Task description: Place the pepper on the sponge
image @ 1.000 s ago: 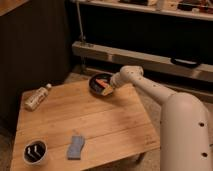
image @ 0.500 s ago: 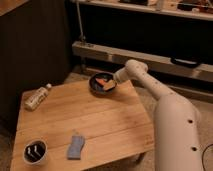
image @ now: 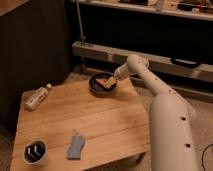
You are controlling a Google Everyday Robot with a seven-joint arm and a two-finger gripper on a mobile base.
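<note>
Fingers on the gripper (image: 113, 80) are spread wide, and as far as I can see there's nothing clamped between them. The gripper sits at the right rim of the dark bowl (image: 94, 88), which is at the far edge of the wooden table (image: 100, 120), with the white arm reaching in from the right. The pepper (image: 104, 82) is lying inside that bowl, orange-red, right beside the gripper tip; can't tell if they touch. The sponge (image: 75, 147) is well apart from it, flat near the table's front edge, with a white cup (image: 35, 152) to its left. A bottle (image: 37, 97) lies on its side near the left edge.
</note>
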